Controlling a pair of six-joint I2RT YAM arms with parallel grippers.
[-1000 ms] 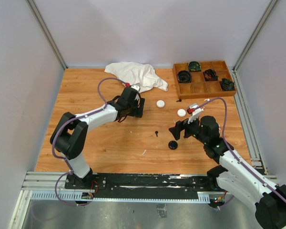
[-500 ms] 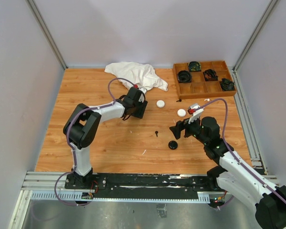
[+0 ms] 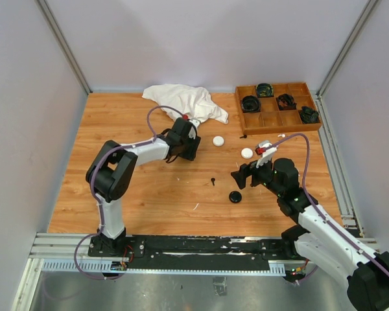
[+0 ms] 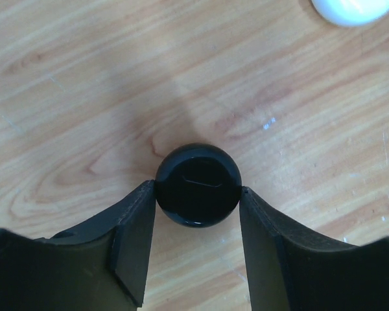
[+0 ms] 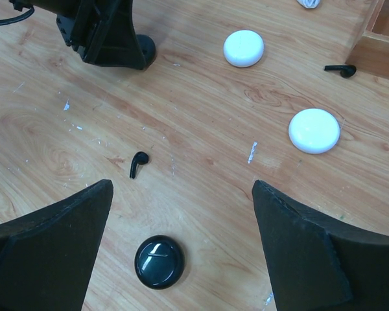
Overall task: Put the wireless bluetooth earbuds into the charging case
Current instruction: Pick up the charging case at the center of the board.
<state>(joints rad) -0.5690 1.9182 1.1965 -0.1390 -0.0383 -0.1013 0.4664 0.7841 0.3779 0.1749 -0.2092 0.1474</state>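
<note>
While low — left gripper [image 4: 196,194] around case [image 4: 198,173]

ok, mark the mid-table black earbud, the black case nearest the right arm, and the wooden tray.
black earbud [image 5: 137,164], right wrist view, mid body.
black case [image 5: 159,261], right wrist view, lid centre.
wooden tray [image 3: 279,129], top view, front rim.
</note>
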